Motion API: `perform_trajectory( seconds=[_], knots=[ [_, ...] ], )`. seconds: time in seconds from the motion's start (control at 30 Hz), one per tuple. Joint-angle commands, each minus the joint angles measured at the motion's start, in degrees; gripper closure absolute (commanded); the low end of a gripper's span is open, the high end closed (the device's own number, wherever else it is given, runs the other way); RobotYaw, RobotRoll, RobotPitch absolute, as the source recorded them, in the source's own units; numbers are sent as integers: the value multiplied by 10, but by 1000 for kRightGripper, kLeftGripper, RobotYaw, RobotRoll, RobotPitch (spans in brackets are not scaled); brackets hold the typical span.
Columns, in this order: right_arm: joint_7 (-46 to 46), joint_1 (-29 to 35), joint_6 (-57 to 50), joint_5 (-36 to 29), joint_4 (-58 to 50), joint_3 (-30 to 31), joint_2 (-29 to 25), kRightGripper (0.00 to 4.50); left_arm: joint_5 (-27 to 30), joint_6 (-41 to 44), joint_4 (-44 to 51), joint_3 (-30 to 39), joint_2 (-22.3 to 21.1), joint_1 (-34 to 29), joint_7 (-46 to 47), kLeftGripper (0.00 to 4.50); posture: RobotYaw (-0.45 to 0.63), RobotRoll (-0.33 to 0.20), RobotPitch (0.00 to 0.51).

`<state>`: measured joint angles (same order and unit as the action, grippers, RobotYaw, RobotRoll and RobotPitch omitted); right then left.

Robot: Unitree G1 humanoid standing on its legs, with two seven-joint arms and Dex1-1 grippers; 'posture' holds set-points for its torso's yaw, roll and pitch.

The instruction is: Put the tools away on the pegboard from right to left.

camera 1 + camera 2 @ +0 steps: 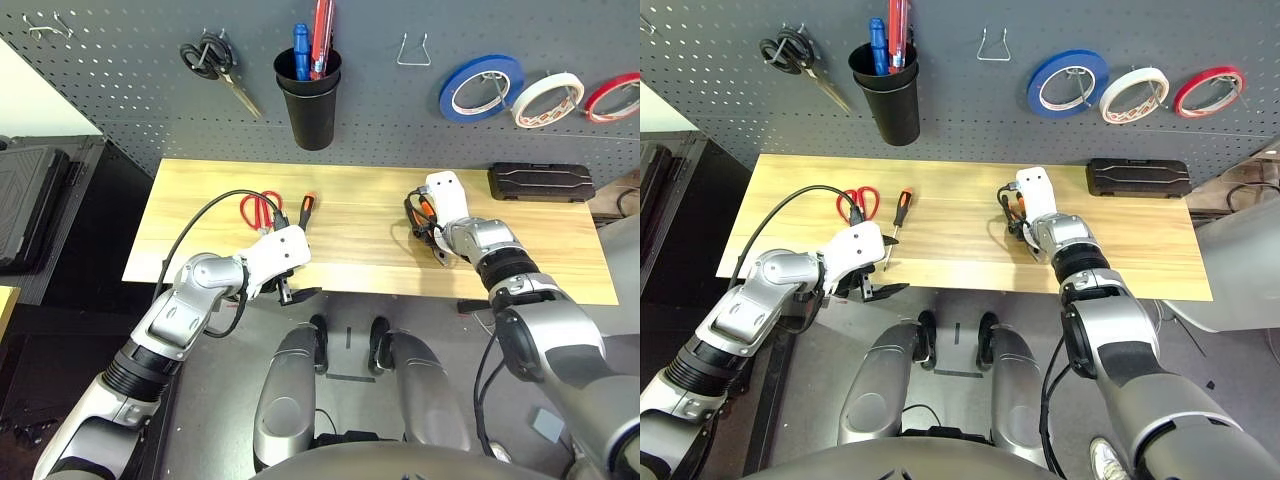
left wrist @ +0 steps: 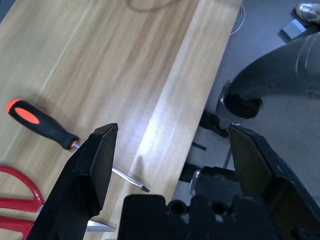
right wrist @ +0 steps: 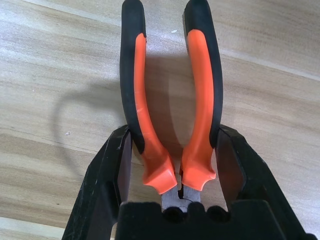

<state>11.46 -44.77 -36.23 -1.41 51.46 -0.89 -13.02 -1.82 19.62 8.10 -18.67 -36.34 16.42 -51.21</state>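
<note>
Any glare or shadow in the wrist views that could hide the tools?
Left wrist view: a bright glare streak on the table beside the screwdriver, whose tip stays readable. Right wrist view: soft shadow between and left of the pliers handles, outlines clear, the jaws flanking them.

Tool count across bench and pegboard

Three tape rolls (image 1: 548,98) hanging upper right; two scissors (image 1: 259,210); one pliers (image 3: 170,100), one screwdriver (image 2: 65,137), one cup holder (image 1: 309,98) showing.
</note>
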Motion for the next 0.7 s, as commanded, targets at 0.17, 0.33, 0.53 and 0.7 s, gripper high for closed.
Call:
perform_trajectory(
  seconds=[0.17,0.33,0.53,0.7],
  knots=[
    [60,100,-4,0,-176,17,-35,1855,20,-19,-8,25,22,-1,12,0,212,0,316],
    [118,174,57,-8,-345,27,-74,1855,95,-6,43,90,55,-17,22,0,216,0,282],
    [162,234,137,-13,-458,23,-108,1855,174,22,117,146,81,-24,42,0,229,0,257],
    [186,263,200,-12,-512,24,-124,1855,229,60,168,180,91,-14,66,0,238,0,239]
  ],
)
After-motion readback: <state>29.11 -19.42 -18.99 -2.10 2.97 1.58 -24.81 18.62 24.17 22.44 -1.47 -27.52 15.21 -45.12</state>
